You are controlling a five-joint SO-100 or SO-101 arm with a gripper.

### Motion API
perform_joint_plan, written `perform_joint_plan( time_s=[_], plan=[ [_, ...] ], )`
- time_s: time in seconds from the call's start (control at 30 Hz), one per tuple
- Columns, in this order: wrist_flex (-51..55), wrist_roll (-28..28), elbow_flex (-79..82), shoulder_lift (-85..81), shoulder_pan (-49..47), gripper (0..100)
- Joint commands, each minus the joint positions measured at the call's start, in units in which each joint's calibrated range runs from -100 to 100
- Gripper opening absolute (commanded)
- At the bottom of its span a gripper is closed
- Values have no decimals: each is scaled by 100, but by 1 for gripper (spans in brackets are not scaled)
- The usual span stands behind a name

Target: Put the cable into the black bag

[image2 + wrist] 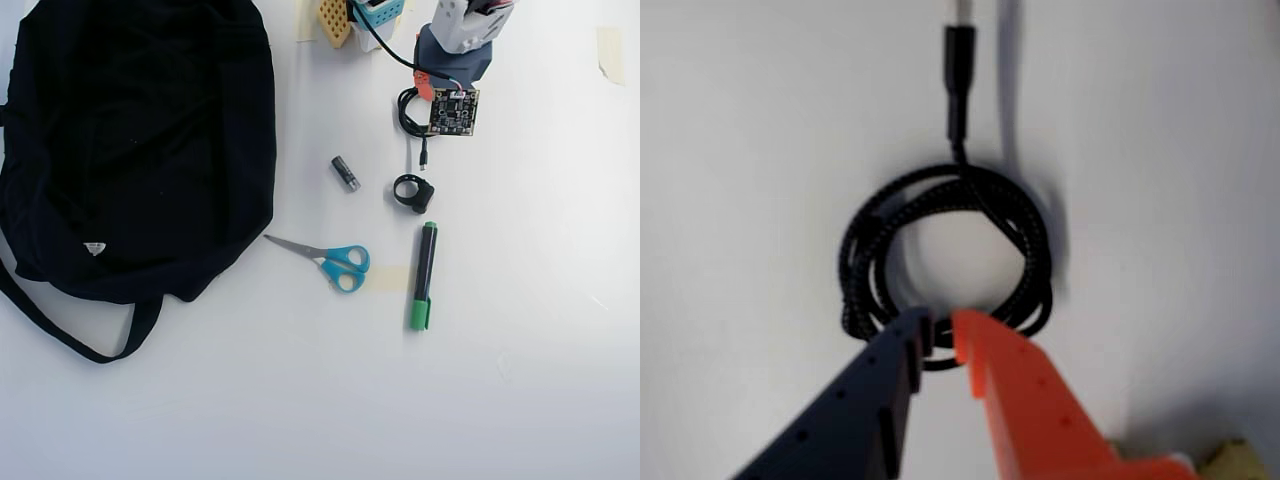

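The black braided cable [1030, 240] is wound in a coil, its plug end [959, 80] pointing up the wrist view. My gripper [943, 335], one dark blue finger [890, 370] and one orange finger [1010, 380], is closed with a narrow gap on the coil's near strand. The cable's shadow falls offset to the right. In the overhead view the cable [405, 112] sits at the top right, partly hidden under my arm's camera board [453, 111]. The black bag [140, 140] lies at the far left, away from the gripper.
Between bag and cable lie blue-handled scissors [335, 262], a green-and-black marker [424, 275], a small dark cylinder [345, 172] and a black ring [413, 192]. A yellow perforated board [335, 20] is at the top edge. The bag's strap [70, 335] trails below it.
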Motion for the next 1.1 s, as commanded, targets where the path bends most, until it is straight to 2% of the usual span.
perform_joint_plan(
  time_s=[0.0, 0.63, 0.9, 1.07],
  plan=[
    [-58, -124, 65, -61, -47, 3],
    [-764, -239, 946, -111, -287, 4],
    [-764, -239, 946, -111, -294, 27],
    [-764, -239, 946, -103, -302, 35]
  ],
)
